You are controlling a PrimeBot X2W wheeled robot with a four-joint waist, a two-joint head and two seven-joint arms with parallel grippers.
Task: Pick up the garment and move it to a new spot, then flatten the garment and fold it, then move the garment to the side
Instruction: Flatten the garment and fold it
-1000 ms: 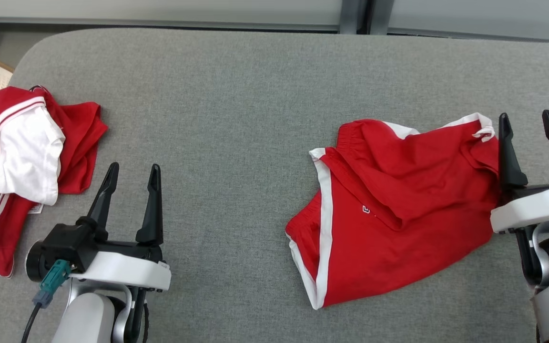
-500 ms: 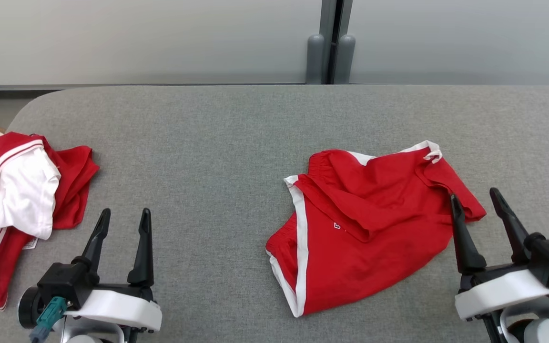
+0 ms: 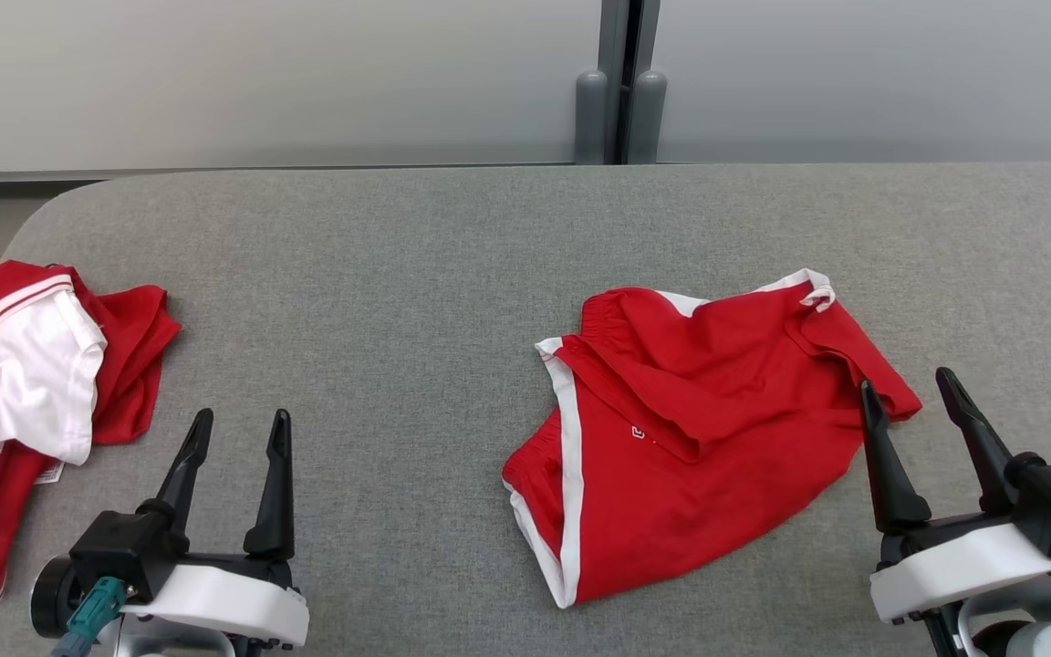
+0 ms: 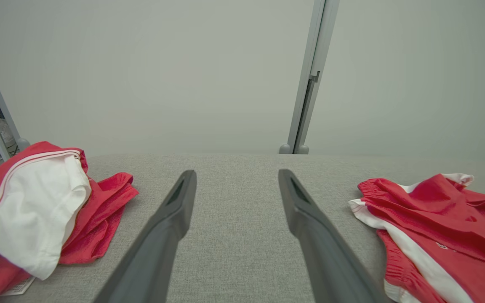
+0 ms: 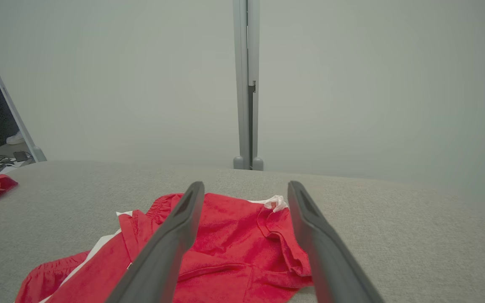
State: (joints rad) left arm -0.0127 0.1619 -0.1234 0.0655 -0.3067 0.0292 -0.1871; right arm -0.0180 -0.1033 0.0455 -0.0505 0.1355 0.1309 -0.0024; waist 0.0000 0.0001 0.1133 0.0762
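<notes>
Grey surface [image 3: 398, 274] w/ red garment [image 3: 699, 429] right of ctr. Left end effector [image 3: 243, 415] spread, empty, well apart; right end effector [image 3: 906, 379] spread, empty, by garment's edge.

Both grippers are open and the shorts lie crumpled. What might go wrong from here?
1. The red shorts are folded over themselves, so the right gripper, open at their right corner, may pinch only one layer and lift them bunched.
2. The left gripper is closer to the red-and-white pile than to the shorts; reaching could snag the wrong garment.
</notes>
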